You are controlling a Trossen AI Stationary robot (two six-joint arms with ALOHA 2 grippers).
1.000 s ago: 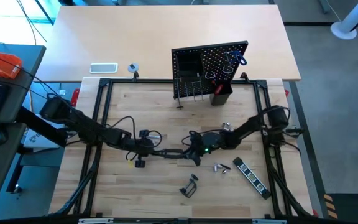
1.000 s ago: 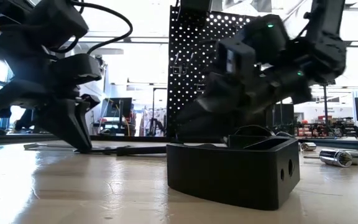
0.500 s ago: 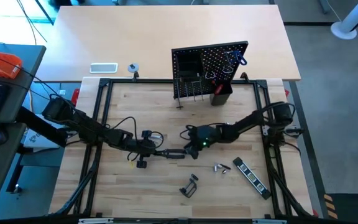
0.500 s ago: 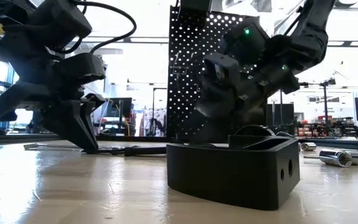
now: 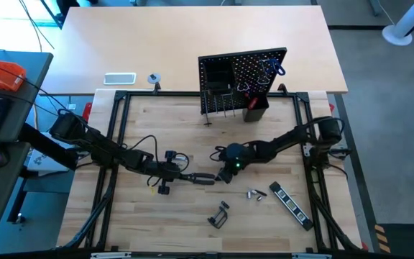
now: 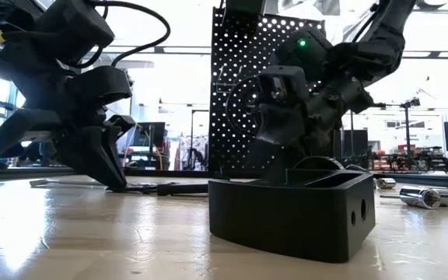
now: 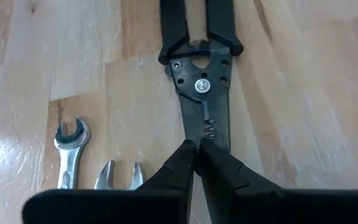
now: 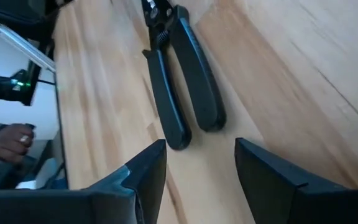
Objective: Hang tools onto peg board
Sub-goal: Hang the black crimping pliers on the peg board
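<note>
The black pliers lie flat on the table's middle, nose toward the left, handles toward the right. My left gripper is nearly shut, pointing down at the nose tip. My right gripper is open and empty, just above and beyond the handles' free ends. Two silver wrenches lie on the wood beside the pliers' nose. The peg board stands upright at the far edge, with several tools hung on its front. My left gripper comes from above with nearly shut fingers at the very tip of the pliers' nose. The fingers hide the tip itself, so I cannot tell whether they press on it or pinch it. The pliers lie flat on the table.
A black clamp, a small silver piece and the black striped bar lie near the table's near right. A black block stands close to the low camera. A white flat rectangle and a tape roll lie beyond the frame.
My right gripper has come down a little near the pliers' handles, opened wider and turned. My left gripper has stayed low at the pliers' nose.
</note>
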